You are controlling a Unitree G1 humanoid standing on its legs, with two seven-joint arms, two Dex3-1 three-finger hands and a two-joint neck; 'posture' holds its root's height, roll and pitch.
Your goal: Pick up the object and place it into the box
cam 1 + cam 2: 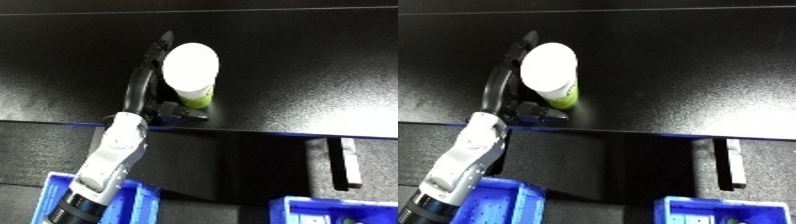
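The surface [293, 75] is black and smooth with a dull sheen that catches pale reflections. The cup [190, 70] looks like smooth plastic, matt white on top and green below. The left hand [147, 82] is glossy black; its forearm [111, 160] is silvery-white. Both bins [133, 200] [727, 212] look like blue plastic.

A white-capped container [190, 70] with a yellow-green lower body stands upright on the black worktop [302, 65], upper left of centre in the frame, near the worktop's front edge. Two blue bins sit along the bottom of the frame: one at lower left [133, 202], another at lower right [338, 210].
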